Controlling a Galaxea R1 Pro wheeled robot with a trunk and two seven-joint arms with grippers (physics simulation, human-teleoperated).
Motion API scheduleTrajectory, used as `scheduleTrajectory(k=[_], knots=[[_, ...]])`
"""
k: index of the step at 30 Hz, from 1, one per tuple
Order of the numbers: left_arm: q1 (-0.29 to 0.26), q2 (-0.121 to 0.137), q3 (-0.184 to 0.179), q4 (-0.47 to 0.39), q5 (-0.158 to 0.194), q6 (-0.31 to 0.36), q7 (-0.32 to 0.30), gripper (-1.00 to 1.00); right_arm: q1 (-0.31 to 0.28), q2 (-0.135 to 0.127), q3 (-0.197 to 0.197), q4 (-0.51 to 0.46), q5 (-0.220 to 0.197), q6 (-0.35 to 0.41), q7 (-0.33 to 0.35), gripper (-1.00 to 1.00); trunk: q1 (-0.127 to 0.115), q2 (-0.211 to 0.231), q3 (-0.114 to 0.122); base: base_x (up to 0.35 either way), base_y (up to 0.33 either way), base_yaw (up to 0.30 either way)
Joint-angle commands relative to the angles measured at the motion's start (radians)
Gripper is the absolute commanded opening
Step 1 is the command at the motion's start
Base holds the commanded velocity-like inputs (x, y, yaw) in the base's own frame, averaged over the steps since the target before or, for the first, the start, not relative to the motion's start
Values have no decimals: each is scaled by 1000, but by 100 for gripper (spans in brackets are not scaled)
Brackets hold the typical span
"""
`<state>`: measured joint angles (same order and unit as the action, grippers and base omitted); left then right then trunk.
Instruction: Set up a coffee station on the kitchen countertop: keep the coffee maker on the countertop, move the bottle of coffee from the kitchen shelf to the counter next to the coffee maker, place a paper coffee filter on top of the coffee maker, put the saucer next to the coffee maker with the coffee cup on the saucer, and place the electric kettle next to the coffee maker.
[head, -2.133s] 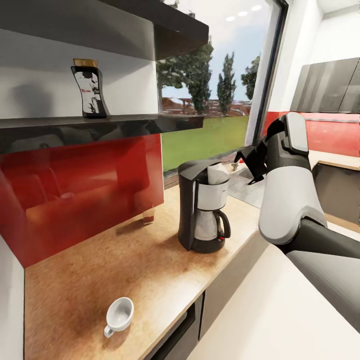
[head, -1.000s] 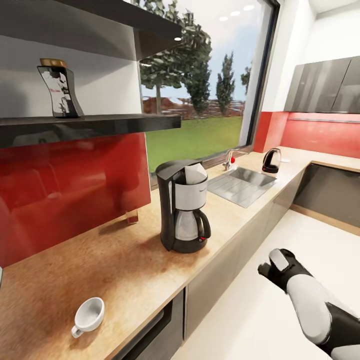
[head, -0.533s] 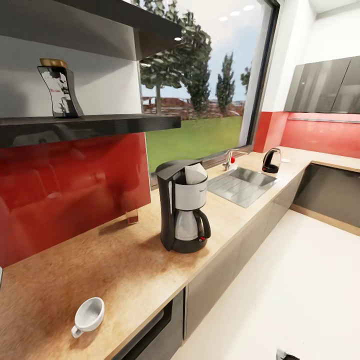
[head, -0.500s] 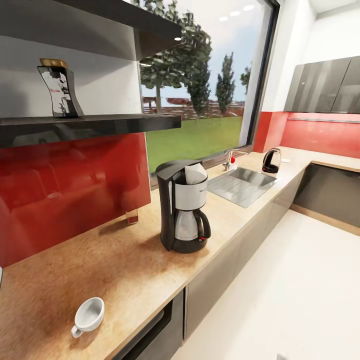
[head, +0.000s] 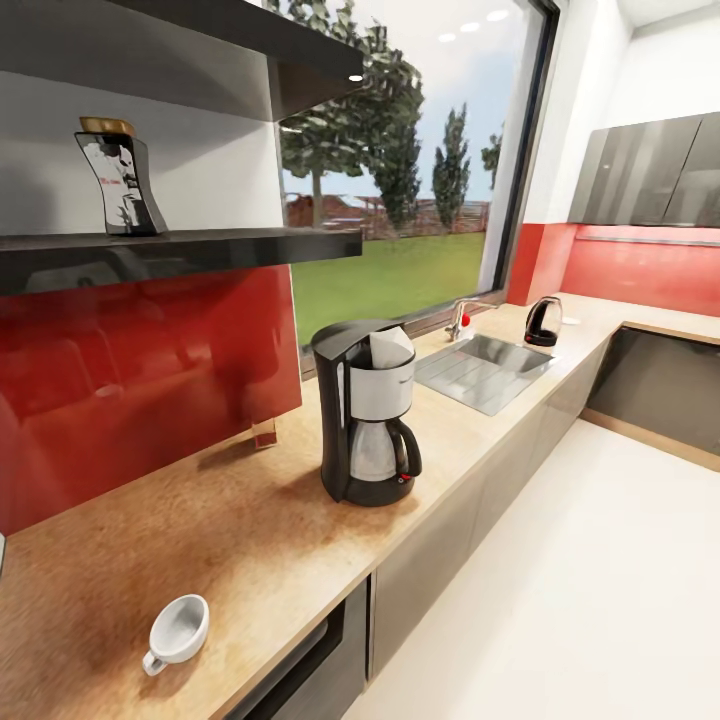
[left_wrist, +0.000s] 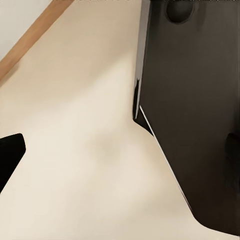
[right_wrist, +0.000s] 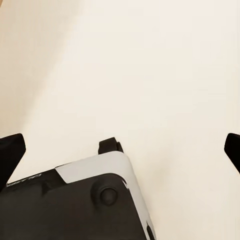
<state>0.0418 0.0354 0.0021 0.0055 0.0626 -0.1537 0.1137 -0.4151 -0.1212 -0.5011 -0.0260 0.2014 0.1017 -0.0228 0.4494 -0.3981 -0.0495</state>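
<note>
- Left gripper (left_wrist: 120, 150): one dark fingertip (left_wrist: 10, 150) shows at the edge of the left wrist view, pointing down; jaws look spread, with the other finger barely visible.
- Right gripper (right_wrist: 120, 150): two dark fingertips (right_wrist: 10, 152) sit at opposite edges of the right wrist view, jaws wide apart, holding nothing.
- Robot base (right_wrist: 75, 200): dark and grey body below the right gripper.

Open countertop (head: 230, 540) stretches between the cup (head: 178, 630) and the coffee maker (head: 368, 415). A dark shelf (head: 180, 247) overhangs the back; the bottle (head: 120, 177) stands alone there with room around it.
</note>
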Motion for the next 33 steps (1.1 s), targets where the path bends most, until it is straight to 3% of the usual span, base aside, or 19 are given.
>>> scheduleTrajectory(k=[1, 11, 33], knots=[[0, -1, -1, 1, 6, -4, 1, 100, 1, 1, -9, -3, 10, 2, -2, 100, 1, -2, -2, 0, 0, 0], [0, -1, 0, 2, 5, -1, 0, 100, 1, 2, -10, -5, 9, -2, 3, 100, 1, -2, -2, 0, 0, 44], [0, -16, 0, 0, 7, 1, 11, 100, 1, 0, -8, -3, 9, -2, 3, 100, 1, -2, -2, -30, -34, 271]])
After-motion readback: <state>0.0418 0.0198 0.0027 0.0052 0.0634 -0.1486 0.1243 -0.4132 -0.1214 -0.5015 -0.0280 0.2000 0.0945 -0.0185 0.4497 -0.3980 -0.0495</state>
